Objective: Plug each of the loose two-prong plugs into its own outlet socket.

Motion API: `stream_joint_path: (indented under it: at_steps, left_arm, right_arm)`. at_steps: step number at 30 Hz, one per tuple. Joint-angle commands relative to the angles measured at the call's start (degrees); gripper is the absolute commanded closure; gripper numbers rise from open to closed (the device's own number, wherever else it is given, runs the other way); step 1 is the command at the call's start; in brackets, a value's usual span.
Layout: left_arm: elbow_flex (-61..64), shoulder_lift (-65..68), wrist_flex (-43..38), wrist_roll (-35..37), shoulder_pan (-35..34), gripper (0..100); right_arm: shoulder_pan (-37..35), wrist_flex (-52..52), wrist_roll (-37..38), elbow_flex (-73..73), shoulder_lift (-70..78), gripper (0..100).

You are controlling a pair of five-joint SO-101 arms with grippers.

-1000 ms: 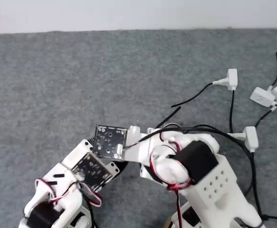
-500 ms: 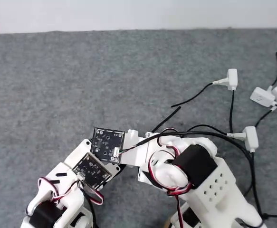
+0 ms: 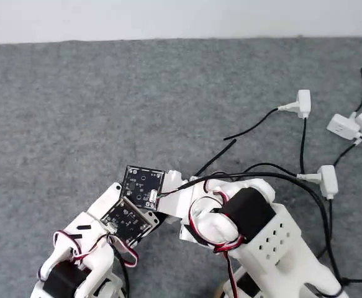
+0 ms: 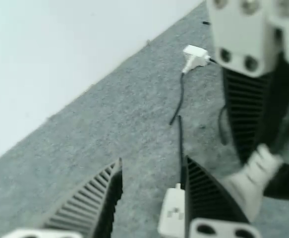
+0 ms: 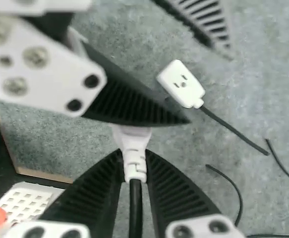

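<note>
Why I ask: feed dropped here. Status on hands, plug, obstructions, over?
Right hand shut on two-prong plug. Left hand open, outlet socket on the table below its fingers. Left finger lies across plug's front, prongs hidden.

A: High camera first: grey carpet [image 3: 106, 112] covers the whole table, short-piled and mottled, lying flat.

B: And along the far side a white wall [image 3: 168, 18] meets it in one straight seam.

A: Plain, pale wall. On the left wrist camera that same seam runs at a slant, wall on one side, carpet on the other.

B: Right wrist camera now. Carpet again, close enough to see the fibres.

A: There's a tan strip [image 5: 40, 174] bordering the carpet there, wood-coloured. What it belongs to, I can't tell.
</note>
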Motion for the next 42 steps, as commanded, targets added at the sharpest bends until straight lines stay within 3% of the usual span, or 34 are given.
stream_joint_path:
  at_steps: [1,7,26,42]
  left_arm:
    - [1.1,0.44,-3.96,4.04,-9.49,80]
    - [2.33,0.44,-8.09,9.05,-19.43,80]
    - [4.18,0.44,-9.67,8.79,-19.43,80]
    - [7.69,0.44,-13.45,8.79,-19.43,80]
  right_arm:
    - [-2.77,-1.1,0.0,-0.7,-1.89,99.0]
    - [-2.77,-3.12,-0.44,-0.53,-1.8,99.0]
    - [2.86,-5.14,1.93,5.19,-2.07,99.0]
    - [2.86,-30.99,-1.32,30.24,-1.89,98.9]
